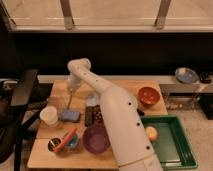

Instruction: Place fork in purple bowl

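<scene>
Office-like lab: wooden table (pixel 131 89), black office chair (pixel 22 92), big windows (pixel 115 12); jaws above table's far-left.

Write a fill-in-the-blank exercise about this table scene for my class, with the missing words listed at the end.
1. The gripper hangs over the picture's ___ half of the table.
2. The fork is ___ inside the purple bowl.
3. The fruit lies in the ___ tray.
Missing words: left; not; green.
</scene>
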Available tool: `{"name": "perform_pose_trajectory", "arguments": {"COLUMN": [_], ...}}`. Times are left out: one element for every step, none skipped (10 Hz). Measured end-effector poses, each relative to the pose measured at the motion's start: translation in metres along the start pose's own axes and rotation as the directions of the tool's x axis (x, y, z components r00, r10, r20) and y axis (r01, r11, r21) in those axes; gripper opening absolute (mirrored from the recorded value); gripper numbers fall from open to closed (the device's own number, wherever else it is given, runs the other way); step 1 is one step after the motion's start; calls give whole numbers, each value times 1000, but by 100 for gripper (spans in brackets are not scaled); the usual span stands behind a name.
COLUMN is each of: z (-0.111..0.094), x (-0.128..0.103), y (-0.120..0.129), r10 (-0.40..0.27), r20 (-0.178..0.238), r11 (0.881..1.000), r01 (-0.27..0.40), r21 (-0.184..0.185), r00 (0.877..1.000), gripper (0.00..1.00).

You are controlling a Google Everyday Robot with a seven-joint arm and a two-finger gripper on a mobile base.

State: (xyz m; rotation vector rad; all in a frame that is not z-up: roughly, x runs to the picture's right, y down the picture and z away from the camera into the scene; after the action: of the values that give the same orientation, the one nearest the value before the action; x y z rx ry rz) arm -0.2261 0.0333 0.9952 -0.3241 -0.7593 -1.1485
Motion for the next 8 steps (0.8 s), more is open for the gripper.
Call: {"name": "perform_pose_trajectory", "arguments": {"z": [1,0,0,1,0,-5,-18,-27], "x": [-1,-1,-1,0,-1,-2,0,0], "y": [0,1,1,2,2,1,-5,-9], "r10": [-3,-3,-3,1,-1,-7,-10,-11], "r20": [2,2,1,-1,-6,-19,-48,-68], "r11": [1000,1000,1000,1000,999,999,999,999], "r01": [3,3,3,-1,1,6,8,7], "r21": [-5,-6,-7,-24,-33,-48,-49,-50], "r00": [1000,1000,1000,1000,1000,1000,999,998], "gripper": [0,0,0,0,0,0,0,0]}}
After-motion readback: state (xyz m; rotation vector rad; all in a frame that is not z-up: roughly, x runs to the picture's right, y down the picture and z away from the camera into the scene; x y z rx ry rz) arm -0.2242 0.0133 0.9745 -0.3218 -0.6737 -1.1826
